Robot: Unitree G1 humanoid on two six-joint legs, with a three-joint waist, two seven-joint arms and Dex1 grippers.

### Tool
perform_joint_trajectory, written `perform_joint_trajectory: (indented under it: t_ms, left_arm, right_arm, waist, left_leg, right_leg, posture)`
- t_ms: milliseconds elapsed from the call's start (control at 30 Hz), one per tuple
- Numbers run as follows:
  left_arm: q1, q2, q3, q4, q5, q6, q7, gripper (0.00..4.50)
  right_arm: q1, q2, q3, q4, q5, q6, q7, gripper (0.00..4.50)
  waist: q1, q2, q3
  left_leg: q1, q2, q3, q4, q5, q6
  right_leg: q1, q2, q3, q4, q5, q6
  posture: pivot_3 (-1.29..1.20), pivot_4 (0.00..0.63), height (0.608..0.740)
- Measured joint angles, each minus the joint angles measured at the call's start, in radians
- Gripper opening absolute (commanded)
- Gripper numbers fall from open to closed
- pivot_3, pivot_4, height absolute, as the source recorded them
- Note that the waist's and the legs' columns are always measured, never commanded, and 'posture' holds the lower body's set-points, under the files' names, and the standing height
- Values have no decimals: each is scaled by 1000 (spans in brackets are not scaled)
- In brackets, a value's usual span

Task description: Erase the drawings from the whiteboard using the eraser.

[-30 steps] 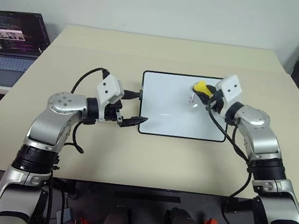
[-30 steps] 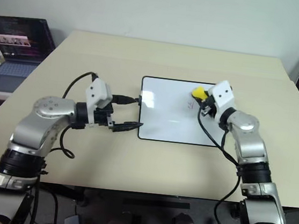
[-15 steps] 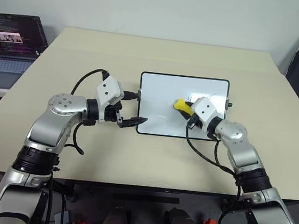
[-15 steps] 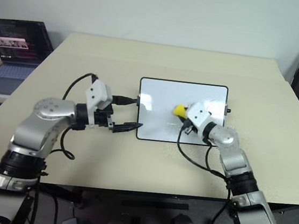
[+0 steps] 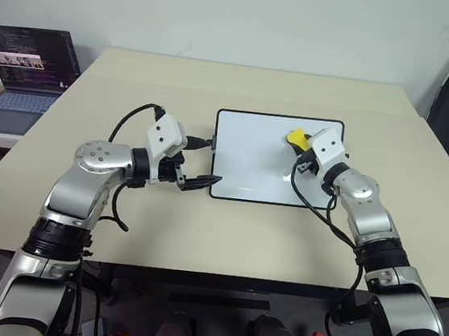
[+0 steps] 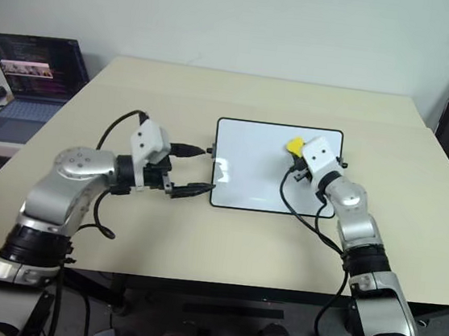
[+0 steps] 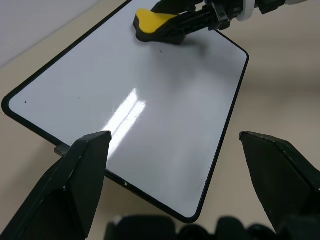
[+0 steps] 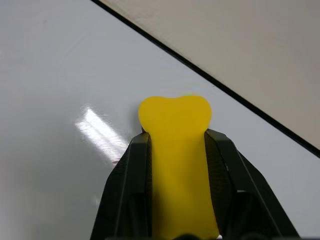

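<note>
yellow eraser (image 8: 176, 150) sits clamped in the right claw (image 5: 302, 142) on the whiteboard (image 5: 249, 167).

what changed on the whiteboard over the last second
The right gripper, shut on the yellow eraser, swept toward the whiteboard's near edge and came back to the far right part. The red drawings seen there earlier are mostly gone. The left gripper stayed at the board's near-left corner.
</note>
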Motion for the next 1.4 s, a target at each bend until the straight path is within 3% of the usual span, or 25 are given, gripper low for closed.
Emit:
perform_joint_trajectory:
  t_ms: [167, 433, 667, 833, 900, 967, 1133, 1400]
  left_arm:
    - [-1, 0, 0, 1, 0, -8, 0, 4500]
    - [-3, -1, 0, 3, 0, -9, 0, 4500]
    - [-7, -1, -1, 3, 1, -8, -1, 4500]
    - [-28, 5, 1, 11, -1, -8, -4, 4500]
    - [-36, 10, 5, 22, -2, -8, -7, 4500]
    - [-41, 13, 8, 27, -5, -6, -9, 4500]
    - [-54, 15, 15, 27, -12, 0, -10, 4500]
    - [-66, 13, 15, 27, -12, 11, -13, 4500]
  right_arm:
    - [27, -2, 3, -28, 1, 2, 36, 1102]
    - [160, -15, 72, -207, 20, 91, 261, 1101]
    - [167, -29, 56, -265, 58, 177, 318, 1101]
    - [237, -184, 28, -499, 204, 440, 488, 1101]
    - [244, -268, -48, -606, 285, 519, 537, 1101]
    - [241, -353, -147, -657, 336, 553, 555, 1101]
    - [226, -493, -306, -544, 355, 532, 554, 1101]
    - [226, -521, -305, -401, 327, 441, 561, 1101]
  waist:
    - [-1, 0, 0]
    - [-10, 0, 0]
    - [-4, 0, 0]
    - [10, 2, 2]
    - [16, 4, 3]
    - [22, 4, 3]
    - [21, 3, 3]
    - [20, 3, 3]
  left_leg:
    - [0, 0, 0, 0, 0, 0]
    - [0, 1, 0, -3, 0, 0]
    - [-4, 1, 0, -3, 0, 0]
    - [-18, 0, -1, -6, 0, 0]
    - [-29, -1, -1, -6, 0, 0]
    - [-30, 0, -1, -6, -1, -1]
    - [-30, 0, 0, -15, -2, -2]
    - [-30, 0, 1, -15, -2, -1]
  right_leg:
    - [0, 0, 0, 0, 0, 0]
    - [-2, 1, 0, -1, -1, -1]
    - [-5, 0, 0, -2, -1, -1]
    - [-16, 0, -2, -5, 1, 6]
    - [-28, 0, -2, -3, 1, 7]
    - [-29, 0, -3, -4, 3, 3]
    - [-29, 0, -3, -14, 2, 2]
    - [-29, 0, -2, -14, 2, 2]
  posture:
    - [0, 150, 740]
    - [0, 150, 740]
    - [0, 150, 740]
    - [0, 150, 740]
    - [0, 150, 740]
    - [0, 150, 740]
    - [0, 150, 740]
    - [0, 150, 740]
